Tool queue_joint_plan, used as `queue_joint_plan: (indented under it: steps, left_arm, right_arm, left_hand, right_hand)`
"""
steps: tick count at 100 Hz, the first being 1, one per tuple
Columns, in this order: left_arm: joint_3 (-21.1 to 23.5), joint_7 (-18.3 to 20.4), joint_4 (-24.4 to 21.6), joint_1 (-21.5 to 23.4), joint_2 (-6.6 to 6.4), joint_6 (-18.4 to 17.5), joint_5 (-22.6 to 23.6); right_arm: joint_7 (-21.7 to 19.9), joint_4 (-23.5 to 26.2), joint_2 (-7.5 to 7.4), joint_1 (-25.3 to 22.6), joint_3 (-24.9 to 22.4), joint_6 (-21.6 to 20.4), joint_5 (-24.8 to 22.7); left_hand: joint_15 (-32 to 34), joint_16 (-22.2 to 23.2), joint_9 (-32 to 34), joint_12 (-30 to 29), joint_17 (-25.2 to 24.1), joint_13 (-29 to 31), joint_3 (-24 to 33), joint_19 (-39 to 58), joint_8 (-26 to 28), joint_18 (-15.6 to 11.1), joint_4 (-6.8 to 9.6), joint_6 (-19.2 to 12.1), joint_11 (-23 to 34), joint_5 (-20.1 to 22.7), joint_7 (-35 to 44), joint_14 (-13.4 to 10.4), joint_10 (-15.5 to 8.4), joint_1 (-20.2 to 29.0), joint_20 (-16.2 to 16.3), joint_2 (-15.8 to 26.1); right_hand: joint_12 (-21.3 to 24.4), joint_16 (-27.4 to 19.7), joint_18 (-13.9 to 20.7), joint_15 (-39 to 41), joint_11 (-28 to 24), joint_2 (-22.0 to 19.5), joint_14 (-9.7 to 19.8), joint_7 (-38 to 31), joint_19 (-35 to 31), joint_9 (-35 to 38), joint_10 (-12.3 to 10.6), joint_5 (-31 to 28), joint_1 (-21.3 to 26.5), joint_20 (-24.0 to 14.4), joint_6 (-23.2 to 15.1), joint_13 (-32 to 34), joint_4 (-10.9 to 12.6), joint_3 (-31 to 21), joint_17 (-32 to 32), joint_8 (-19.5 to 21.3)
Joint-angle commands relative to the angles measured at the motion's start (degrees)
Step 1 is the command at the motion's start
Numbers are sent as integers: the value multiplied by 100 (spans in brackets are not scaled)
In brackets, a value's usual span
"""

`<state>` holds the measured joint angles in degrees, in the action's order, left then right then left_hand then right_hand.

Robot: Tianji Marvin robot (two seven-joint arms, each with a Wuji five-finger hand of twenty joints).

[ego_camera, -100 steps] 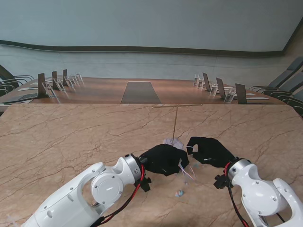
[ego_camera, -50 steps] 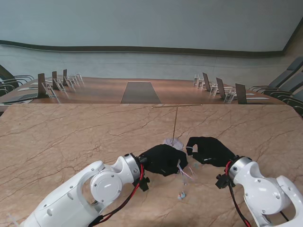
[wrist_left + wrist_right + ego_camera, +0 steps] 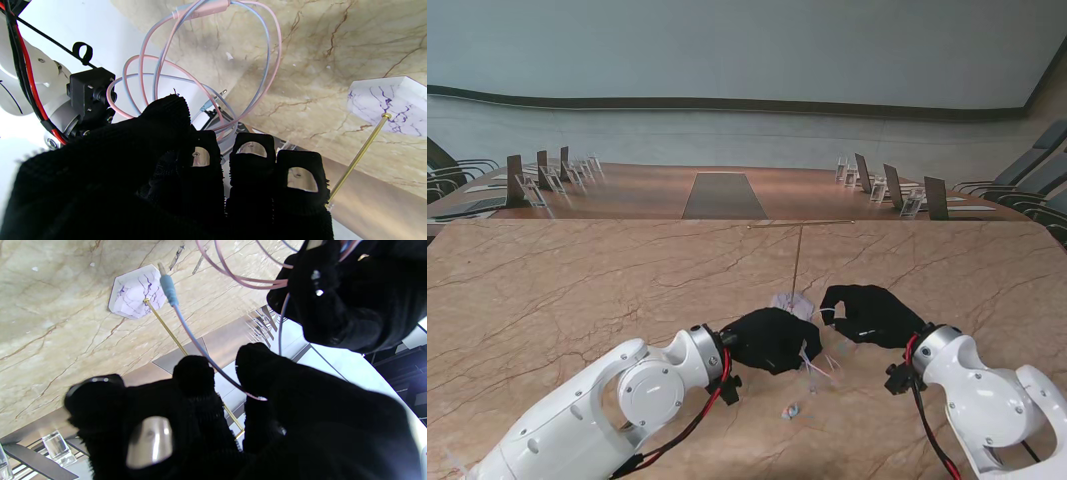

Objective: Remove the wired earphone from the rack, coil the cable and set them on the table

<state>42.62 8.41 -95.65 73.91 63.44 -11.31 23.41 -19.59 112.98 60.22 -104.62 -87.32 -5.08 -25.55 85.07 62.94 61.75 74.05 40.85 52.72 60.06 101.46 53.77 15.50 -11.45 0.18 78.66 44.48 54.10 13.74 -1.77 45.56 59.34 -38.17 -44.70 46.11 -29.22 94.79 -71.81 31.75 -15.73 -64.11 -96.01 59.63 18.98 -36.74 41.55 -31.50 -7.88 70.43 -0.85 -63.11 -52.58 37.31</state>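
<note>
The pink-and-blue earphone cable [image 3: 213, 66] hangs in several loose loops from my left hand [image 3: 772, 340], whose black-gloved fingers [image 3: 203, 160] are closed on it. Its earbuds [image 3: 792, 410] hang in the air, nearer to me than the hands. My right hand [image 3: 872, 317] pinches the blue plug end of the cable [image 3: 186, 333] between thumb and finger; the plug [image 3: 168, 290] sticks out past the fingertips. The rack, a thin gold rod [image 3: 797, 260] on a white marble base [image 3: 136, 291], stands bare just beyond both hands.
The marble table [image 3: 577, 290] extends left and right. The rack's crossbar [image 3: 799, 224] is at the far side. A second table with nameplates and chairs [image 3: 547, 175] lies beyond. My right hand [image 3: 40, 83] is close to the left hand.
The hanging earbuds have swung a little to the left. My right hand has barely moved. The left hand has barely moved.
</note>
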Motion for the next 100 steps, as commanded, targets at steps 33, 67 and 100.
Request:
queue_joint_plan:
  steps: [33,67,100]
  left_arm:
    - [-9,61,16,16,-4,50,31]
    - [25,93,55,18,-23,23,86]
    - [12,95,87,16,-24,41,97]
  right_arm:
    - [-208,253,-36,-74,-37,166,70]
    - [-324,380,-54,-127,-120,182,127]
    - [-390,471,-64,-155,-149,168,218]
  left_hand:
    - [23,111,8,191,-13,-85,119,250,206,-77,5,-235,111,78,92,70,-441,112,175,198]
    - [19,112,8,192,-17,-89,124,245,211,-76,6,-231,110,76,92,71,-441,117,181,197]
    - [9,114,4,193,-40,-99,115,229,217,-77,3,-231,109,71,91,75,-436,115,189,204]
  right_hand:
    - [-155,61,395,675,-392,74,97,-1322,-823,138,587,410,356,-27,-204,394,102,-142,-257,-545]
    - [-144,85,361,693,-401,13,40,-1432,-860,149,627,416,336,-36,-178,389,148,-129,-225,-673]
    - [-132,67,334,659,-368,11,-19,-1431,-834,120,689,403,359,-42,-120,388,154,-131,-177,-702]
